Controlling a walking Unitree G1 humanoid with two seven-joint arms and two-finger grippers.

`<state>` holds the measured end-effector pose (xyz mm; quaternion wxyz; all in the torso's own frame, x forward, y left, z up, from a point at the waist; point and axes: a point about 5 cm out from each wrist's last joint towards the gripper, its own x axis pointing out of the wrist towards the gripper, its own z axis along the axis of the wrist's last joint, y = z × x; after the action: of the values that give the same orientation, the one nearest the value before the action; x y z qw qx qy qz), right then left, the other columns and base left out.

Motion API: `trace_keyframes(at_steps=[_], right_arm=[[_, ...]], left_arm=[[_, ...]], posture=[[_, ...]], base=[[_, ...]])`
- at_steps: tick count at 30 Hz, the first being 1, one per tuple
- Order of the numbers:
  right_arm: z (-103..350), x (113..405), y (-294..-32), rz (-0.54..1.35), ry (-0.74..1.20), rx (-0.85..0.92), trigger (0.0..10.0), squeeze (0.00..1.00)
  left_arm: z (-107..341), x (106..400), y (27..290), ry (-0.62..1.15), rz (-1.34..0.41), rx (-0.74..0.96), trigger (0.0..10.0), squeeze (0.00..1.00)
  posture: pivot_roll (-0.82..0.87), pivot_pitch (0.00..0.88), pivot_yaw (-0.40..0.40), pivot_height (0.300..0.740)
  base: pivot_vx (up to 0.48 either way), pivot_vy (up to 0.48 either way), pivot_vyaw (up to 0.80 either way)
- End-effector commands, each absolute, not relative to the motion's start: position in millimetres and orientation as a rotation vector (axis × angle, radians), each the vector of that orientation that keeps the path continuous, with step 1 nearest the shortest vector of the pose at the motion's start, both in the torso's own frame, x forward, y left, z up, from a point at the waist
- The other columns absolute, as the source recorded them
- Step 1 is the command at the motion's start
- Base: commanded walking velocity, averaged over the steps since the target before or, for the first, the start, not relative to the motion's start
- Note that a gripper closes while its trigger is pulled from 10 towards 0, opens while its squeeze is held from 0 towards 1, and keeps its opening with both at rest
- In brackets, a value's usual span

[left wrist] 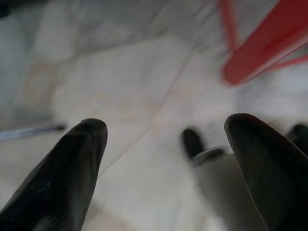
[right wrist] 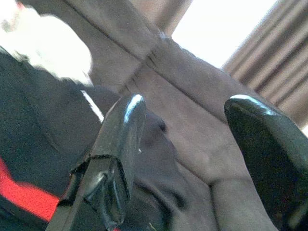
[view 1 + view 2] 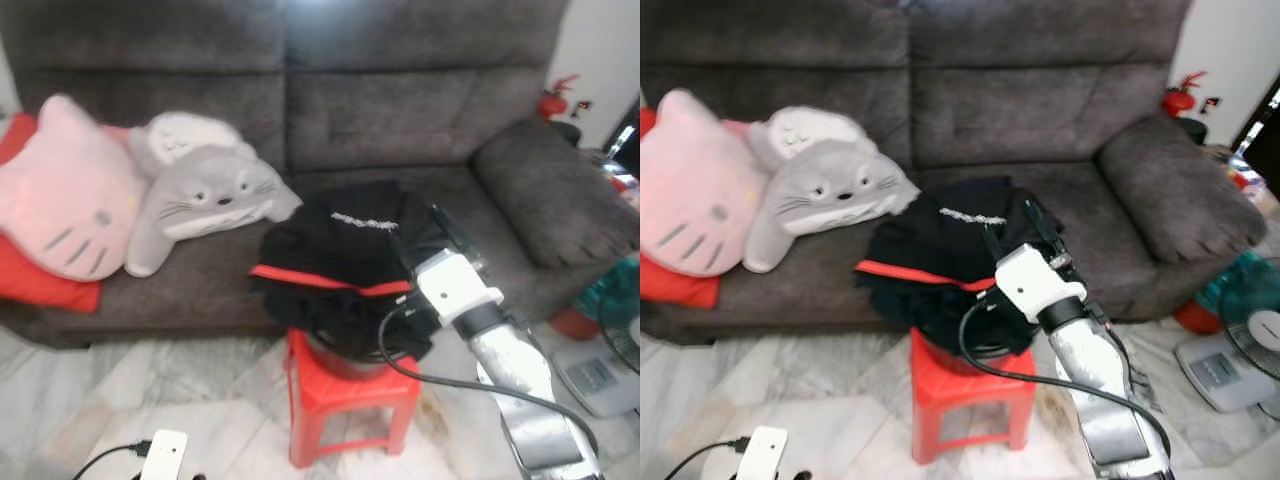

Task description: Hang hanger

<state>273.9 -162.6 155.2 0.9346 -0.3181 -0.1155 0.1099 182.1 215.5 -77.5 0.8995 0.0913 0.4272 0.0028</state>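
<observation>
Right claw (image 3: 422, 232) at frame centre, fingers apart, hovering over black garment (image 3: 340, 262) with red stripe, nothing gripped. Garment heaped on red stool (image 3: 345, 395) against grey sofa (image 3: 400, 110), lower centre. Hanger not distinguishable. Left claw (image 1: 163, 159) spread apart, above pale floor (image 1: 120, 96). Plush toys (image 3: 205, 195) at left.

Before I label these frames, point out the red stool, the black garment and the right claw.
Red stool (image 3: 345, 392), left eye view, seat front.
Black garment (image 3: 345, 250), left eye view, middle.
Right claw (image 2: 187, 144), right wrist view, between fingertips.
</observation>
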Motion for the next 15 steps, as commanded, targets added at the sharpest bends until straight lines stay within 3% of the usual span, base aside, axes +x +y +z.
trace_keyframes(at_steps=[1,15], right_arm=[[162,274,-159,0.224,-0.269,-0.637,10.0,0.00],[165,233,-166,0.218,-0.207,-0.747,10.0,0.00]], left_arm=[[-81,175,216,0.909,0.009,0.178,10.0,0.00],[-81,176,214,0.914,-0.018,0.198,10.0,0.00]], posture=[[-0.18,0.055,-0.029,0.740],[-0.20,0.046,-0.019,0.740]], base=[[0.000,0.000,0.00],[0.000,0.000,0.00]])
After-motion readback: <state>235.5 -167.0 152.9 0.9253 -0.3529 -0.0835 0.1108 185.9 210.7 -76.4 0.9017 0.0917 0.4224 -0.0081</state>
